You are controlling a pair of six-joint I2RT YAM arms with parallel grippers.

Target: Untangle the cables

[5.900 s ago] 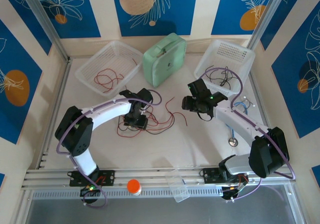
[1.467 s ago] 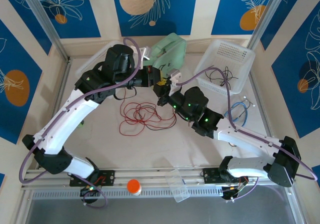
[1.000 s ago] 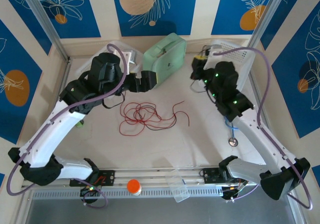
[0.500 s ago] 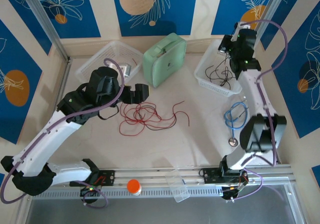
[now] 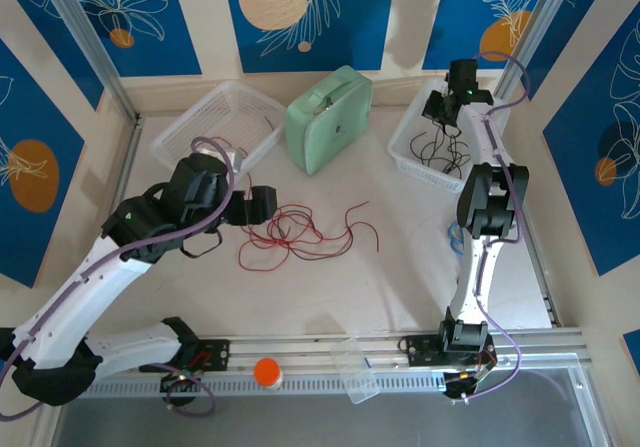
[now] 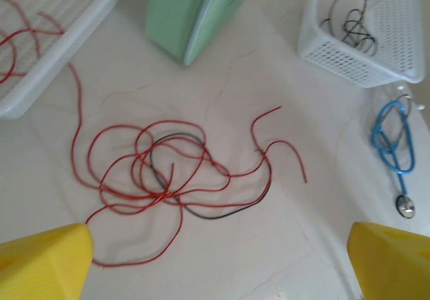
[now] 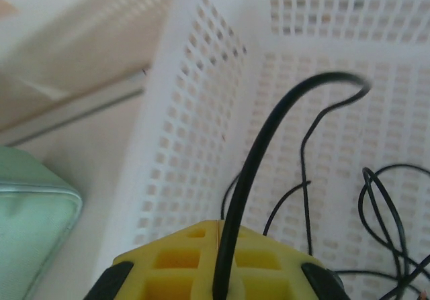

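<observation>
A tangle of red cables with one black cable (image 5: 300,232) lies mid-table; it also appears in the left wrist view (image 6: 168,172). My left gripper (image 5: 258,207) hovers at its left edge, open, yellow fingertips (image 6: 47,260) far apart and nothing between them (image 6: 218,266). At the back right, my right gripper (image 5: 443,110) hangs over the white basket (image 5: 480,117), shut (image 7: 218,229) on a black cable (image 7: 269,139) that arcs up from between the fingers. More black cables (image 5: 445,149) lie in that basket. A red cable (image 6: 7,45) lies in the left tray.
A mint-green case (image 5: 330,117) stands between the clear left tray (image 5: 200,117) and the basket. A blue stethoscope (image 6: 396,145) lies right of the tangle. An orange-capped item (image 5: 267,371) and a clear cup (image 5: 355,367) rest on the front rail.
My left gripper has risen, away from the tangle. My right arm has folded further back and its gripper now sits over the basket's far part with the black cable.
</observation>
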